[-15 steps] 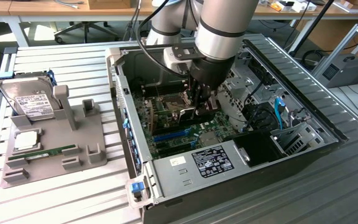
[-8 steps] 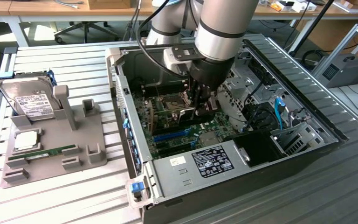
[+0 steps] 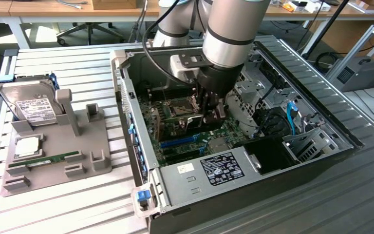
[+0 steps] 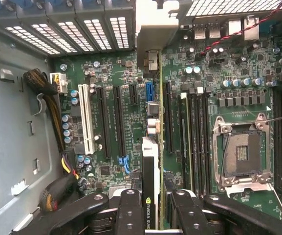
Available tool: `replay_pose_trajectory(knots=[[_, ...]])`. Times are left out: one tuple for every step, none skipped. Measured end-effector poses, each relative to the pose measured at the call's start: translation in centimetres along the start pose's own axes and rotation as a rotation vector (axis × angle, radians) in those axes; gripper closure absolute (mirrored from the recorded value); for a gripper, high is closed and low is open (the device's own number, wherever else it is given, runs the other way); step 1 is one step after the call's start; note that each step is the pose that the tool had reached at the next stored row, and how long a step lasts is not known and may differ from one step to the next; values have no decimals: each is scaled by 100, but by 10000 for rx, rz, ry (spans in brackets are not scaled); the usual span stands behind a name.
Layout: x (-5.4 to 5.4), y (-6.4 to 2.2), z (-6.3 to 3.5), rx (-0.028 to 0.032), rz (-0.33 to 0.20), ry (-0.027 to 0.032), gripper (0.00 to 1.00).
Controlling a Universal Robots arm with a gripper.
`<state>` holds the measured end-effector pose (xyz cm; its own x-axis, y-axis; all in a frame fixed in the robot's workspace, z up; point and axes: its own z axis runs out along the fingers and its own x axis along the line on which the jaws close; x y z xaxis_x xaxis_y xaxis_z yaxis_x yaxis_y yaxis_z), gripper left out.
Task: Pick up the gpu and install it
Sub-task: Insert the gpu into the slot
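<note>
I see the big open computer case (image 3: pixel 127 105). Inside it, over the green motherboard (image 4: pixel 116 73), is the gpu (image 4: pixel 149 161). It shows edge-on: a thin dark card with a shiny metal bracket (image 4: pixel 155 24) at one end. My gripper (image 4: pixel 155 200) is closed partway, and its black fingers (image 4: pixel 130 210) squeeze the card from both sides.

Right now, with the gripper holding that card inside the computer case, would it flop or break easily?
The gpu is probably stiff: held edge-on in the gripper, it shows no sag. Thin, with bare components, it is likely fragile if knocked against the motherboard. Its metal bracket may make that end heavier.
</note>
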<state>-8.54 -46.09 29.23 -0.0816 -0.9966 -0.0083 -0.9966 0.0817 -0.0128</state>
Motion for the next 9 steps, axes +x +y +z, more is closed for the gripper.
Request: replay_pose_trajectory(knots=[[0,1,6,-1,0,1,73],[0,2,17,-1,0,1,73],[1,4,29,-1,1,3,73],[2,11,33,-2,2,4,73],[3,26,40,0,1,2,73],[4,49,44,-1,1,1,73],[6,53,45,-1,-1,2,73],[15,54,47,-1,2,2,73],[20,52,49,0,1,1,73]])
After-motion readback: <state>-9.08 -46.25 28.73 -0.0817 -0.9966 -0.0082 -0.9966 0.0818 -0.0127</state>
